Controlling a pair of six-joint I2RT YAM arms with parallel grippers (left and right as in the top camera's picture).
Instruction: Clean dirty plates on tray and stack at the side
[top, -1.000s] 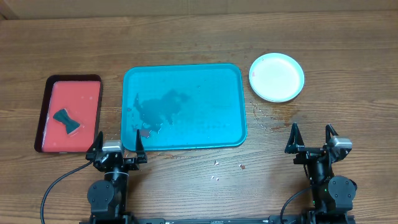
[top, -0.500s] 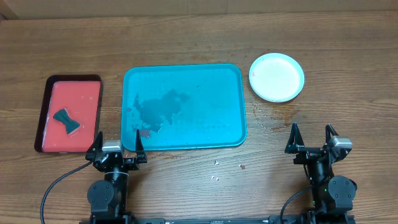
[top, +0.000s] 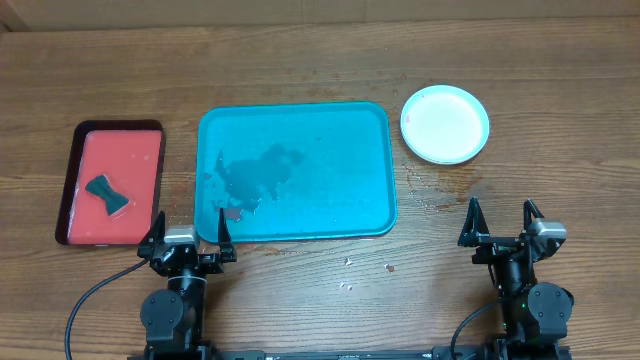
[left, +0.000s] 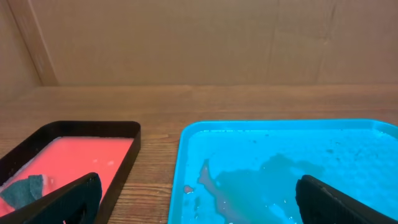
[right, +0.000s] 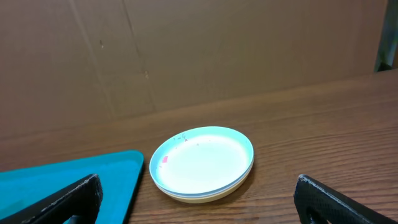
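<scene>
The teal-blue tray lies mid-table with wet dark and red smears on its left part and no plates on it; it also shows in the left wrist view and the right wrist view. The plates sit stacked on the table right of the tray, white on top with light blue and yellow-green rims below, seen in the right wrist view; a small red speck is on the top plate. My left gripper is open and empty at the tray's near-left corner. My right gripper is open and empty, nearer than the stack.
A red tray with a dark rim lies left of the teal tray and holds a dark bow-shaped sponge. Small crumbs and wet spots lie on the wood near the stack and in front of the teal tray.
</scene>
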